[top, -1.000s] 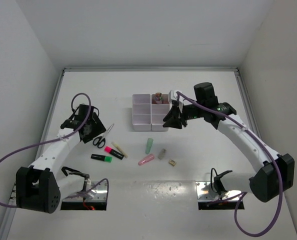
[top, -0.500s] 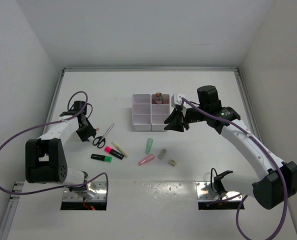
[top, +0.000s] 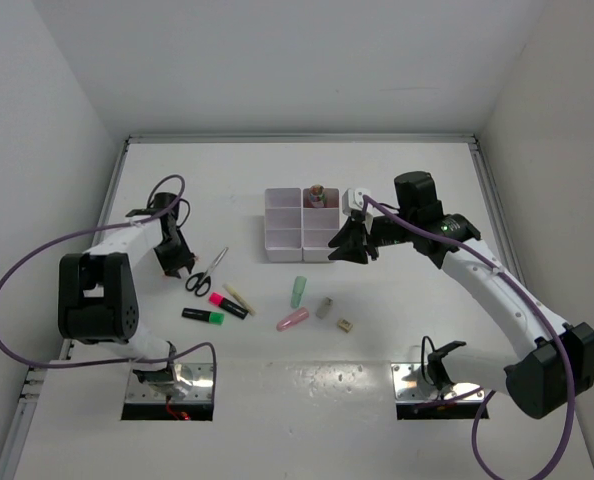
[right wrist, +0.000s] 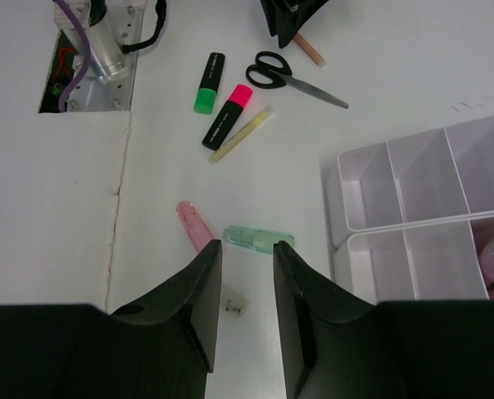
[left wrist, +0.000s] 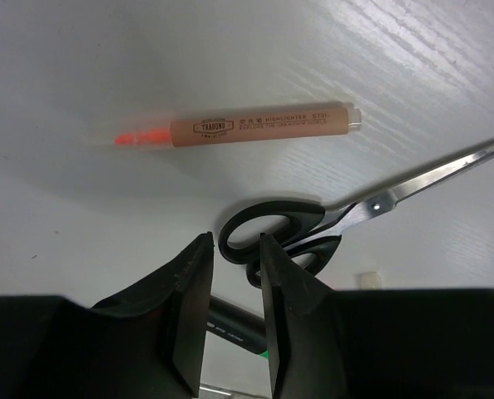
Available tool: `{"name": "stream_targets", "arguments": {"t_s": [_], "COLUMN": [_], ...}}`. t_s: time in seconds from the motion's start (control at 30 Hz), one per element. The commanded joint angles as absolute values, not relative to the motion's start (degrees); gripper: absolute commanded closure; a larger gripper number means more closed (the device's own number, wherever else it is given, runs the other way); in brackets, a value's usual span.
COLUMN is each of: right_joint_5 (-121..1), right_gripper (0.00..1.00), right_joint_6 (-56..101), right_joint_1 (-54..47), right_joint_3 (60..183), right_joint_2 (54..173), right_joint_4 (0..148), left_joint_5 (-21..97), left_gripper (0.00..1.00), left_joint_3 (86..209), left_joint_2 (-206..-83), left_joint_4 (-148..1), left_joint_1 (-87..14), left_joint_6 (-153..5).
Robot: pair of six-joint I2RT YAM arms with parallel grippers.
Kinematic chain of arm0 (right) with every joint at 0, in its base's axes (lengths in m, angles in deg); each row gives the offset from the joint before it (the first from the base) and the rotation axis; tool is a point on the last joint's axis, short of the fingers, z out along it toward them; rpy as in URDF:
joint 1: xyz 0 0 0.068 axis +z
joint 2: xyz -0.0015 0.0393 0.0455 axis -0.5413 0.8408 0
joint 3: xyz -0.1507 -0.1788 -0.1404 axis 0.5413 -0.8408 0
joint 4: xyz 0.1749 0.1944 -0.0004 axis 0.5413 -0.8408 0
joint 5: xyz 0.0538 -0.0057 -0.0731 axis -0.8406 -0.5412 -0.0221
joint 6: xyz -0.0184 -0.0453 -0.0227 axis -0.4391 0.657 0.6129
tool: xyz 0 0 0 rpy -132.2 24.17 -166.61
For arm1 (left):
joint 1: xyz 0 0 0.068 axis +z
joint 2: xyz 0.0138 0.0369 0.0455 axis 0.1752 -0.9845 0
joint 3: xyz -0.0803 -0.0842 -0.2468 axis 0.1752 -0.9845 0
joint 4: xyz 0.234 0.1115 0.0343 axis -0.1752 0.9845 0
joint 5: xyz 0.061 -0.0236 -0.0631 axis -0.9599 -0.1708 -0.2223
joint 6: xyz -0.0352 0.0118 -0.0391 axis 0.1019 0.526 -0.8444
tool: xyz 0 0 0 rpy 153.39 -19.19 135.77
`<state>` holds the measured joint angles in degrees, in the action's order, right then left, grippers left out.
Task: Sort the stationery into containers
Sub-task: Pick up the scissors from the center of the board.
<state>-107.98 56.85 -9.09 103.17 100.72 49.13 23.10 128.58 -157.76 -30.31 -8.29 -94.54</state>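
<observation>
Black-handled scissors (top: pixel 205 272) lie left of centre, with a pink highlighter (top: pixel 227 305), a green highlighter (top: pixel 204 317) and a thin yellow stick (top: pixel 239 298) beside them. My left gripper (top: pixel 178 262) hangs just left of the scissors' handles (left wrist: pixel 272 237), open and empty. A peach highlighter (left wrist: pixel 255 125) lies beyond it. My right gripper (top: pixel 347 246) is open and empty at the right front corner of the white six-compartment tray (top: pixel 282 240). Below it lie a pastel green piece (right wrist: pixel 259 239), a pink piece (right wrist: pixel 195 224) and a tiny eraser (right wrist: pixel 234 303).
The tray's back right compartment holds a pink-brown item (top: pixel 318 195). A second small eraser (top: pixel 345 324) lies near the first one (top: pixel 324 307). White walls enclose the table on three sides. Two metal base plates (top: pixel 172 385) sit at the near edge.
My left arm has lowered and turned its gripper just left of the scissors' handles. My right gripper shifted slightly right along the tray's front, then held still.
</observation>
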Motion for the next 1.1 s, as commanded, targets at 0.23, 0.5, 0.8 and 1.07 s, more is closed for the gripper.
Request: {"name": "stream_targets", "arguments": {"t_s": [0.23, 0.5, 0.8, 1.07], "right_joint_5": [-110.29, -110.29, -110.82, -111.87], "right_gripper": [0.69, 0.69, 0.69, 0.69], "right_joint_6": [57.9, 57.9, 57.9, 57.9], "right_joint_1": [-10.01, -10.54, -11.06, -12.2], "right_joint_3": [103.03, 102.5, 102.5, 102.5], "right_joint_2": [100.52, 100.52, 100.52, 100.52], "right_joint_4": [51.51, 51.51, 50.99, 50.98], "left_joint_5": [21.74, 23.49, 22.97, 22.97], "left_gripper": [0.65, 0.65, 0.65, 0.75], "left_joint_3": [127.33, 127.33, 126.28, 125.75], "left_joint_2": [-159.01, -161.37, -164.02, -165.95], "left_joint_4": [-29.38, -29.91, -31.75, -32.9], "left_joint_1": [-9.21, -10.36, -10.88, -11.4], "left_joint_6": [-93.82, -93.29, -93.29, -93.29]}}
